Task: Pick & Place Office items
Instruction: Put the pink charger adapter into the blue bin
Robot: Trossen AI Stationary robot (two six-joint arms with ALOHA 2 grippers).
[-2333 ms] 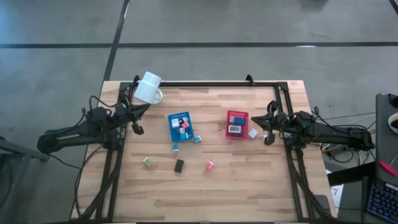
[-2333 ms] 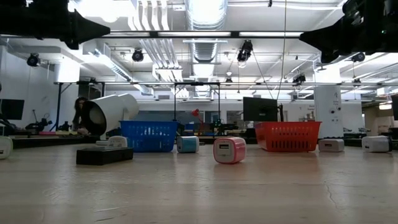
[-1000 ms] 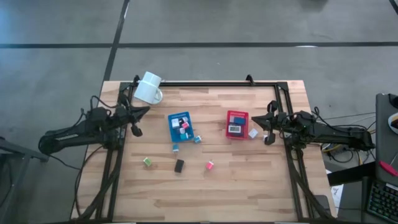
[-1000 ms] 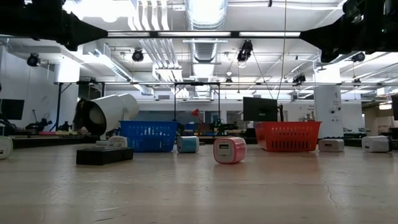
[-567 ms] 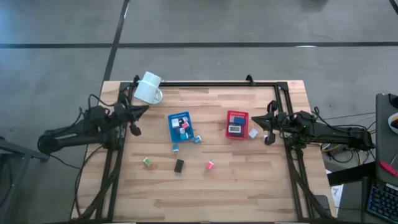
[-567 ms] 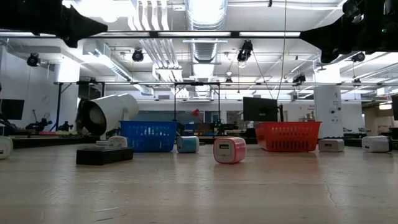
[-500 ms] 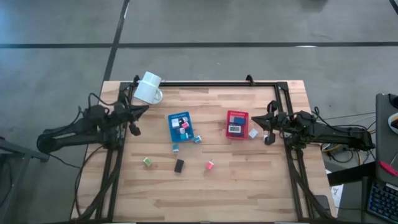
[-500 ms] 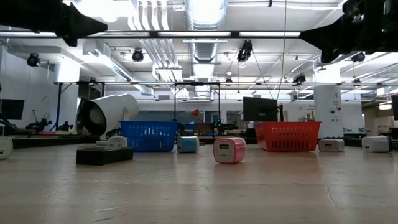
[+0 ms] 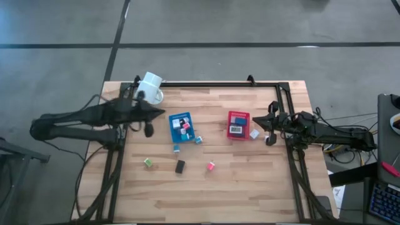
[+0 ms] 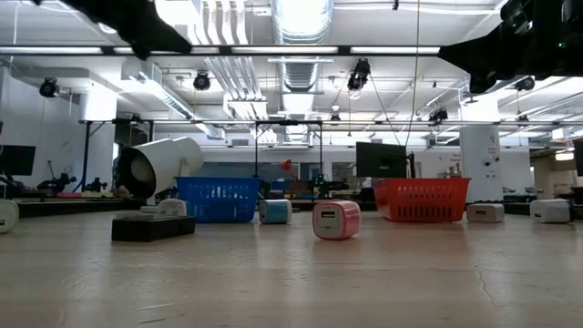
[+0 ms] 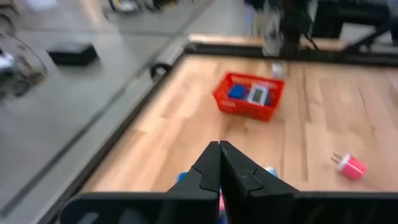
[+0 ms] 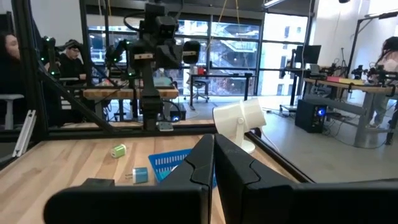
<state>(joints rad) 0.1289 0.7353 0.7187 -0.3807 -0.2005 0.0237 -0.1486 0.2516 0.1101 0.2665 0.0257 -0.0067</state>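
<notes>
Small blocks lie loose on the wooden table: a green one [image 9: 148, 162], a black one [image 9: 180, 166], a pink one [image 9: 211, 165], two teal ones [image 9: 177, 148] [image 9: 199, 139] and two white ones [image 9: 254, 134]. More blocks sit inside the blue tray [image 9: 181, 127] and the red tray [image 9: 238, 125]. My left gripper [image 9: 164, 114] hovers shut just left of the blue tray, touching nothing; its wrist view shows the shut fingers [image 11: 219, 149] pointing toward the red tray [image 11: 249, 94]. My right gripper [image 9: 257, 120] waits shut at the table's right edge, beside the white blocks.
A white mug [image 9: 149, 89] lies on its side at the table's far left corner. A black frame [image 9: 219, 84] runs along the far edge and both sides. The low view shows the black block [image 10: 152, 228] and pink block [image 10: 335, 220] nearest the camera. Bare wood fills the near half.
My left arm has swung from the table's left edge toward the right, its gripper now close to the blue tray, fingers still shut. The right arm and all blocks have stayed where they were.
</notes>
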